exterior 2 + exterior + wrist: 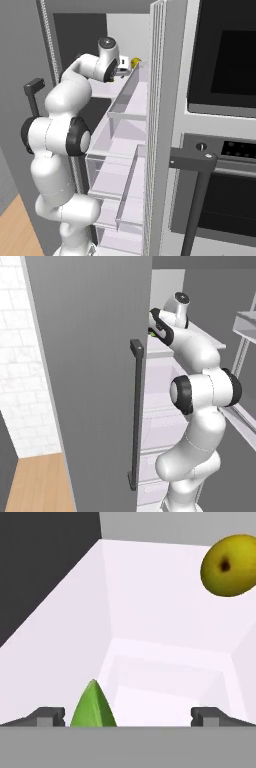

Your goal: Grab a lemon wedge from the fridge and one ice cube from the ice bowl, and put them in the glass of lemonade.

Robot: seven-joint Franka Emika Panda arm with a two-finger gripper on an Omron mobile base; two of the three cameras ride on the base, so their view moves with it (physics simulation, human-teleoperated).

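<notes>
1. Grey brushed metal fills the left base view: the fridge (pixel 90 381) door, its dark bar handle (pixel 135 416) running down the edge, and the arm (pixel 200 391) reaches round it into the open cabinet.
2. Up on a white shelf (pixel 165 637) inside, the gripper (pixel 127 714) has its jaws spread wide, one dark tip at each side of the hand view, with nothing clamped between them.
3. Green and pointed, a wedge (pixel 93 707) rises between the tips, closer to the left one in the hand view; whether it touches a finger I cannot tell.
4. A sliver of the same green shows by the hand's dark collar in the left base view (pixel 151 332).
5. Ahead of the gripper and off to the upper right in the hand view sits a round yellow fruit (pixel 228 565) with a dark dimple facing us.
6. From the right base view that yellow fruit (pixel 135 61) sits just past the hand, deeper on the same shelf.
7. Below the hand, clear door bins (pixel 117 150) step down the open fridge (pixel 162 125).
8. Off to the right of the fridge stands a dark oven (pixel 220 125).
</notes>
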